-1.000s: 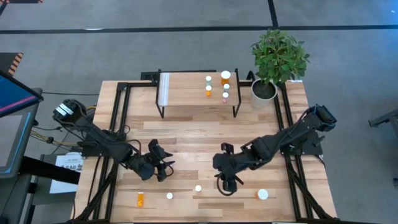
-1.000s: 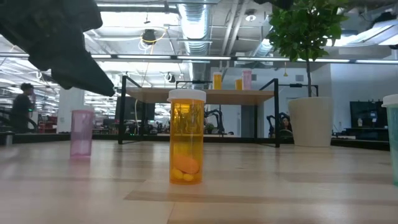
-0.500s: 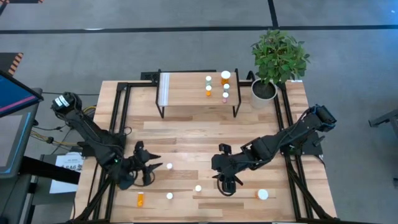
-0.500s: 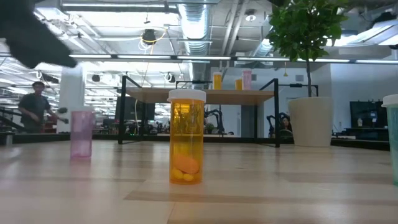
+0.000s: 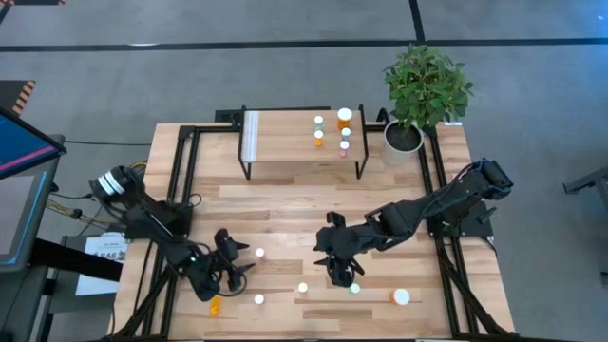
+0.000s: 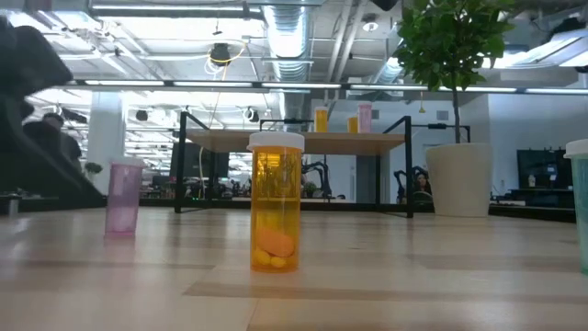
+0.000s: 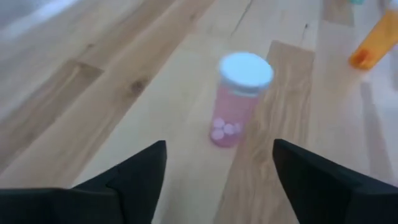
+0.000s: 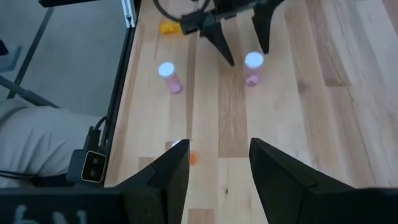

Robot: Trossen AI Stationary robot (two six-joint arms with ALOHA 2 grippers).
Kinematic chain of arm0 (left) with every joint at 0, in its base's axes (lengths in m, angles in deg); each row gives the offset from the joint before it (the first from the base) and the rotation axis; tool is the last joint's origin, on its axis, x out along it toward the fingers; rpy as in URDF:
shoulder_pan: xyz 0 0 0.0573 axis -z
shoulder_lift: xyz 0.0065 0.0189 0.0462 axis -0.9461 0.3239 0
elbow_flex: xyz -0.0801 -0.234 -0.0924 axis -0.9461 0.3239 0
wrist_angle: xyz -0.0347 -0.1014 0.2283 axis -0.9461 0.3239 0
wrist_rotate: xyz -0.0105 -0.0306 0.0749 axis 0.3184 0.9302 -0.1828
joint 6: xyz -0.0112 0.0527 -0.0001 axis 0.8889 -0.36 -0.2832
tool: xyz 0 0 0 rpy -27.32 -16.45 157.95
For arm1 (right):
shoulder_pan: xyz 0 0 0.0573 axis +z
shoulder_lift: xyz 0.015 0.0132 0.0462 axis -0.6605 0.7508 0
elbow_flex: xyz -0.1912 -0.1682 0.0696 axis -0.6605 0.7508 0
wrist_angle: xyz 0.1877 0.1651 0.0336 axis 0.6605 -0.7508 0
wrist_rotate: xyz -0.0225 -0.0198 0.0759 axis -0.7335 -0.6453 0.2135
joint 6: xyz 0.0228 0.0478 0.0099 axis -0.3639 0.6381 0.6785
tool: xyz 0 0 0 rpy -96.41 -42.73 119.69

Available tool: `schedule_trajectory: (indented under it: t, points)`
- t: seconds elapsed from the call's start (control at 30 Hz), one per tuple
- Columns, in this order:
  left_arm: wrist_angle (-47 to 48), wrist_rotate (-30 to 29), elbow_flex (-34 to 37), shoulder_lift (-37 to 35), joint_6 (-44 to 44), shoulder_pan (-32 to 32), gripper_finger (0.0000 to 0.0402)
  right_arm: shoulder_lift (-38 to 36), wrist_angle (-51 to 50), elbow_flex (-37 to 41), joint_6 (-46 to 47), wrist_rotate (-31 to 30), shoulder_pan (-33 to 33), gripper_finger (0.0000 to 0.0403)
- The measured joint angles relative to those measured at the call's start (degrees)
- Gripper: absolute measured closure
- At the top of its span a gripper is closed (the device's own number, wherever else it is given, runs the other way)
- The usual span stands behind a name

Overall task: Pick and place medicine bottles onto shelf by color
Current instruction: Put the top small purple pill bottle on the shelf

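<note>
A pink bottle with a white cap (image 7: pixel 239 99) stands upright on the tabletop, also in the high view (image 5: pixel 258 254) and the low view (image 6: pixel 121 195). My left gripper (image 7: pixel 217 180) is open and empty, low at the bottle's left, its fingers pointing at it without touching; in the high view it shows at the near left (image 5: pixel 239 261). My right gripper (image 5: pixel 337 271) is open and empty above the near middle; its wrist view (image 8: pixel 217 171) looks down on the wood. An upright orange bottle (image 6: pixel 276 216) stands near it. The shelf (image 5: pixel 285 142) at the far side carries several bottles (image 5: pixel 344 117).
A second pink bottle (image 8: pixel 169 78), a green bottle (image 5: pixel 354 288), a larger white-capped bottle (image 5: pixel 401 297) and an orange bottle lying on its side (image 5: pixel 215 306) are near the front edge. A potted plant (image 5: pixel 404 138) stands at the far right beside the shelf.
My left gripper, which was over the pink bottle, has drawn back toward the table's left edge and come down, so the bottle now shows standing in front of its fingers. My right gripper has shifted a little toward the left and far side, uncovering the green bottle.
</note>
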Motion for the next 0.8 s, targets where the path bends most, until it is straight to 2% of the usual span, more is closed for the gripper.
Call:
schedule_trajectory:
  t: [0.13, 0.3, 0.63, 0.8]
  points:
    - [-6.3, -0.2, 0.0, 5.3, -2.4, -1.5, 0.0105, 0.0, 0.0, 0.0, 0.0, 0.0, 0.0, 0.0216]
    - [-10.6, 0.5, 0.0, 8.4, -5.5, -3.9, 0.0113, 0.0, 0.0, 0.0, 0.0, 0.1, 0.2, 0.0216]
    - [-11.3, 1.8, 0.0, 8.4, -6.6, -5.9, 0.0185, 0.0, 0.0, 0.0, 0.0, 0.1, 0.2, 0.0216]
    - [-13.6, 3.1, 0.0, 8.4, -8.9, -7.1, 0.0201, 0.0, 0.0, 0.0, 0.0, 0.1, 0.2, 0.0216]
